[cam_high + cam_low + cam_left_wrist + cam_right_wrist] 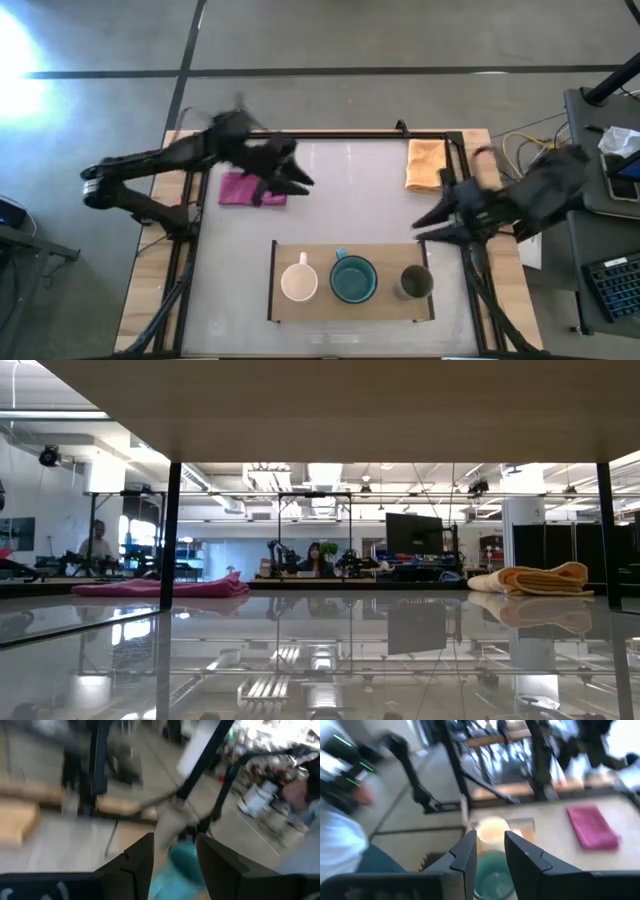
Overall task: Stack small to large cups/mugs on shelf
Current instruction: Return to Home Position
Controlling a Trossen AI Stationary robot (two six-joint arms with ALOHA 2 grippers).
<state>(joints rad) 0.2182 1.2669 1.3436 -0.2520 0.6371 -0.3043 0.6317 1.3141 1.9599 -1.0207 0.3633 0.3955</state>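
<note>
Three cups stand upright side by side on the light-wood shelf [350, 310] near the table's near edge: the cream-white mug [299, 283] on the left, the teal-green mug [352, 281] in the middle, the dark olive cup [414, 284] on the right. My left gripper [304, 182] hovers open over the table's far left part, beside the pink cloth. My right gripper [420, 225] hovers open just beyond the shelf's right end. The left wrist view shows the teal mug [181, 870] between its fingers; the right wrist view shows the teal mug [492, 876] with the cream mug [492, 830] behind it.
A pink cloth [240, 189] lies at the table's far left and an orange cloth [426, 163] at its far right; both also show in the low view, pink cloth [160, 588] and orange cloth [530, 578]. The shelf's underside [320, 410] and black legs [170, 540] frame that view. People sit in the room beyond.
</note>
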